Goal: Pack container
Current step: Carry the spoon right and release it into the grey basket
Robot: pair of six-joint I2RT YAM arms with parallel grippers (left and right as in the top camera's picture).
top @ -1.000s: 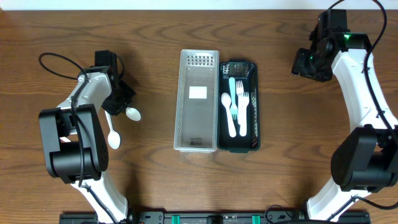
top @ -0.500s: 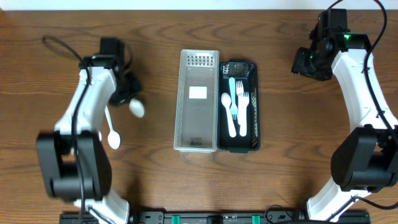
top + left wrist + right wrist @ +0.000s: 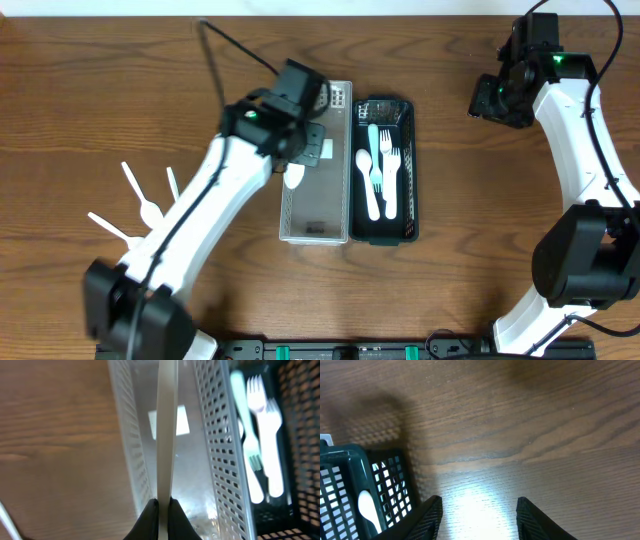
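Now left fingers (image 3: 148,519) clamped on spoon (image 3: 166,430) over rim of clear tray (image 3: 215,450), right fingers (image 3: 532,517) apart over table (image 3: 520,435)

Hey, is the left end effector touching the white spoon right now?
Touching. The left wrist view shows the left end effector pinching the spoon by its handle.

Overhead looks straight down on the table (image 3: 100,80), far enough out to frame both arms, with the clear bin (image 3: 316,232) and black bin (image 3: 409,170) at centre. Left wrist sits close above the clear bin, sighting along the white spoon (image 3: 165,435), black bin at frame right; overhead shares both bins. Right wrist is low over bare wood, sharing only the black bin's corner, lower left.
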